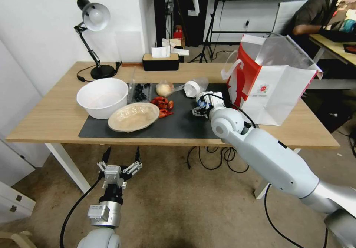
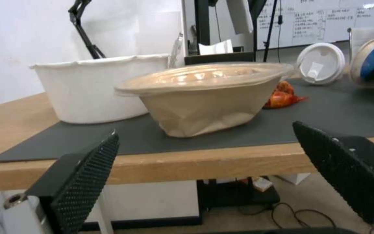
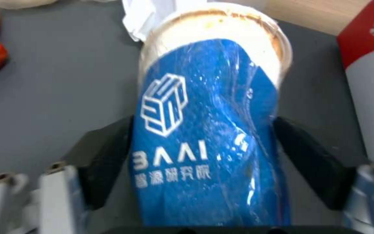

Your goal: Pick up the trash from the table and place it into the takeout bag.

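Trash sits on the dark mat (image 1: 178,124) of the desk (image 1: 55,111): a shallow beige bowl (image 1: 134,116) at the mat's front, a cluster of red crayfish (image 1: 162,105) touching the bowl at its 1 o'clock, a wrapped yellowish lump (image 1: 164,89) just beyond the crayfish, and a clear cup with white lid (image 1: 194,87) lying on its side toward the mat's far edge. Blue-and-white paper cup (image 3: 208,130) lies on its side on the mat, open mouth pointing away from the wrist, between the black pads of the right pincer (image 3: 204,156). Pads are at both sides of the cup, and the right pincer is closing on it; the cup wall looks dented. From the head view the right pincer (image 1: 200,111) is low over the mat, at 5 o'clock of the lidded cup and just beside the takeout bag (image 1: 274,88).

Bag stands upright and open on the desk at the mat's 3 o'clock side, red panel facing the mat.

Large white bowl (image 1: 102,96) sits at 10 o'clock of the beige bowl, touching it.

Left pincer (image 1: 118,168) hangs below the desk's front edge, off the desk, pads spread wide, holding nothing. Left wrist view: beige bowl (image 2: 204,97) ahead between the two spread pads (image 2: 87,175).
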Controlling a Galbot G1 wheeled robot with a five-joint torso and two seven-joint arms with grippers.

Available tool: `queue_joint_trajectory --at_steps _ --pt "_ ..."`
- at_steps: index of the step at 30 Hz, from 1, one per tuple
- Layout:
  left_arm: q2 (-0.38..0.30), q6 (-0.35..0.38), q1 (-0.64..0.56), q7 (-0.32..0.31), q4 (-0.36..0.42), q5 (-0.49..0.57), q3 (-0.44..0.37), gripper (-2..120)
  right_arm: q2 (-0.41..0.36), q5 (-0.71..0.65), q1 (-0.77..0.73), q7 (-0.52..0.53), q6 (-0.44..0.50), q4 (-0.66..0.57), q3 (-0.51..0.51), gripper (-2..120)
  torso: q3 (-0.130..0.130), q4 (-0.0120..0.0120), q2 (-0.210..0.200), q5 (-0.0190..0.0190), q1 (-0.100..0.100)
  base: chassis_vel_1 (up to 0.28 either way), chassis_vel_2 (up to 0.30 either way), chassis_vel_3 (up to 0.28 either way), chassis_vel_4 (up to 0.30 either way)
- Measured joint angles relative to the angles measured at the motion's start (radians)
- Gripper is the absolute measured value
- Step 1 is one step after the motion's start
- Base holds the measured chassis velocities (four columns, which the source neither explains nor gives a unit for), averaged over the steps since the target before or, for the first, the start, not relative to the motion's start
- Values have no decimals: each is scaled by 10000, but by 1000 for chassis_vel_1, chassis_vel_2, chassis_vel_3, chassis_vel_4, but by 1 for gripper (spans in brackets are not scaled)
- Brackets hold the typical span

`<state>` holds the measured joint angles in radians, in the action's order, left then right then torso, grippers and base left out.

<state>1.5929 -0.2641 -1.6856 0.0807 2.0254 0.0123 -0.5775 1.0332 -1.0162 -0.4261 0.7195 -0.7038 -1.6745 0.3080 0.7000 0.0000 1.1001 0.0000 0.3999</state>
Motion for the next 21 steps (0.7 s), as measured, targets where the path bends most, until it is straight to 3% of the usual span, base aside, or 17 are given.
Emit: queue_joint_trajectory --at_steps 8,15,17,18,21 --pt "-36 -32 -34 -45 13 22 0 100 -143 -242 -265 42 362 -305 -328 53 0 1 0 1 0 0 0 0 0" --pt "-44 -124 -80 -81 29 28 27 100 -331 -374 -519 -173 697 -615 -577 47 0 -1 0 1 0 0 0 0 0" --pt "-58 -177 -96 -88 68 35 28 100 -485 97 -705 -1123 1422 -857 -753 47 0 1 0 1 0 0 0 0 0" --pt "-58 -177 -96 -88 68 35 28 100 -485 97 -705 -1123 1422 -857 -753 47 0 1 0 1 0 0 0 0 0" --pt "-87 -185 -105 -95 111 49 13 100 -764 2289 -1040 -3081 3727 -1209 -1066 47 0 -1 -1 0 0 0 0 0 0"
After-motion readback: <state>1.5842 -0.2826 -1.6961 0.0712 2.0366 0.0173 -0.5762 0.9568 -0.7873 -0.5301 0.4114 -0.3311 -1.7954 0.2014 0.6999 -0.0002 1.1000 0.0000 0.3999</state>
